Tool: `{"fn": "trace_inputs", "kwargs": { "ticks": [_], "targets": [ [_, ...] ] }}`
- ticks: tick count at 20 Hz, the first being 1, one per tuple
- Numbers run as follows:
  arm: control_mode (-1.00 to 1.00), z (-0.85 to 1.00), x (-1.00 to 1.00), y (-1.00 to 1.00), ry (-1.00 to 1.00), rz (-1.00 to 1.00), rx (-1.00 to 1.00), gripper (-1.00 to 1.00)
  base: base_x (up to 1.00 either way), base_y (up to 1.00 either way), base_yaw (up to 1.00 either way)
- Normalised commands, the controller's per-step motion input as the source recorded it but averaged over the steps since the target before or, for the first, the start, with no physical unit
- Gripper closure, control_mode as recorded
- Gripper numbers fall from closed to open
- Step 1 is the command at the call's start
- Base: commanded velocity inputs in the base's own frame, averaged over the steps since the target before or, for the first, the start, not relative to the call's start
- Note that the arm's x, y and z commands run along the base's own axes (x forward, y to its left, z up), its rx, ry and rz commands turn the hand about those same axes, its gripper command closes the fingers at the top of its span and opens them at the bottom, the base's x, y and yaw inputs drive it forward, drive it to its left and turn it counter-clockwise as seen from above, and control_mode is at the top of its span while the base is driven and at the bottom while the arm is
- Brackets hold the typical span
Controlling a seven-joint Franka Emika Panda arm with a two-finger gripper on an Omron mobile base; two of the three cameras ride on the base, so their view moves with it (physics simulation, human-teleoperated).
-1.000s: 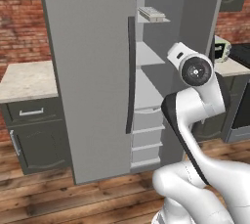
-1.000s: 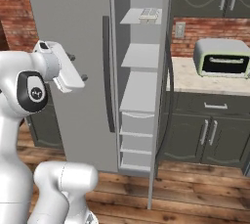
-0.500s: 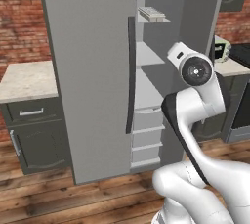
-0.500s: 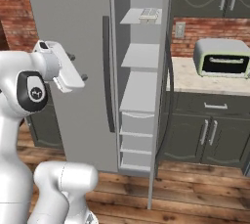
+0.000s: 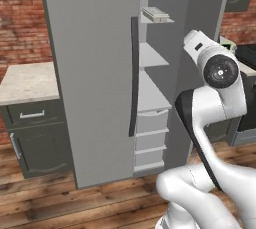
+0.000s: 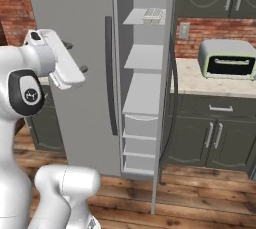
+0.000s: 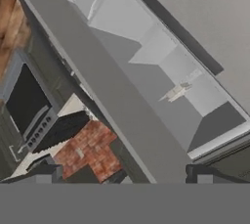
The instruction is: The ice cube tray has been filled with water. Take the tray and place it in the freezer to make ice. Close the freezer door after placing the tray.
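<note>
Tray (image 6: 152, 15) shelved in freezer (image 6: 142, 88) — door (image 6: 164, 113) ajar; gripper (image 6: 75, 58) spread, empty.

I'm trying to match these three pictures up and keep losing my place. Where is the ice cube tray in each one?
Left base view: the ice cube tray lies on the freezer's top shelf, upper middle.
Right base view: the same top shelf, near the top, right of centre.
Hand view: small and tilted, right of centre on a white shelf.
Shared landmark: the long dark handle beside the open freezer.
</note>
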Motion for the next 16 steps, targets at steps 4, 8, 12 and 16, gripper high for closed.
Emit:
{"fn": "trace_inputs", "kwargs": {
  "ticks": [4,8,12,16],
  "targets": [
    [-1.0,0.58,-0.1,-0.59,-0.01,0.04,0.1,-1.0,0.0,0.0,0.0],
    [-1.0,0.46,-0.14,-0.64,0.02,0.04,0.11,-1.0,0.0,0.0,0.0],
    [-1.0,0.23,-0.09,-0.53,0.08,0.01,0.12,-1.0,0.0,0.0,0.0],
    [-1.0,0.01,0.01,-0.49,0.05,0.0,0.16,-1.0,0.0,0.0,0.0]
  ]
}}
